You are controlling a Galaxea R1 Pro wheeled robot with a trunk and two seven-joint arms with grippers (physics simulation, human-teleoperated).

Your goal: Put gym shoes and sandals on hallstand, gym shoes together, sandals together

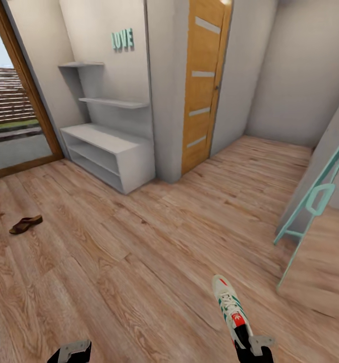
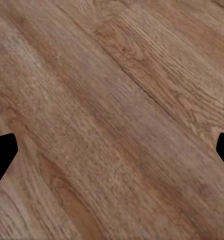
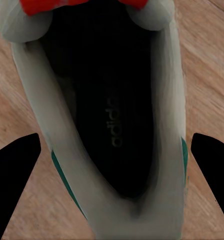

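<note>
One gym shoe [image 1: 229, 305], cream with green stripes and a red tongue, sits low at the right of the head view, toe pointing away. My right gripper [image 1: 253, 347] is at its heel. In the right wrist view the fingers press against both sides of the gym shoe [image 3: 109, 125], with its dark inside between them, so my right gripper [image 3: 116, 145] is shut on it. A brown sandal [image 1: 25, 224] lies on the corridor floor [image 1: 139, 252] at the left. The hallstand [image 1: 106, 138] stands against the far wall. My left gripper [image 1: 71, 351] hangs open over bare floor [image 2: 117, 100].
A wooden door [image 1: 202, 85] stands right of the hallstand beyond a grey wall corner. A glass door [image 1: 13, 116] with a brown frame is at the far left. A teal-framed panel [image 1: 311, 201] leans at the right. Wide open floor lies between me and the hallstand.
</note>
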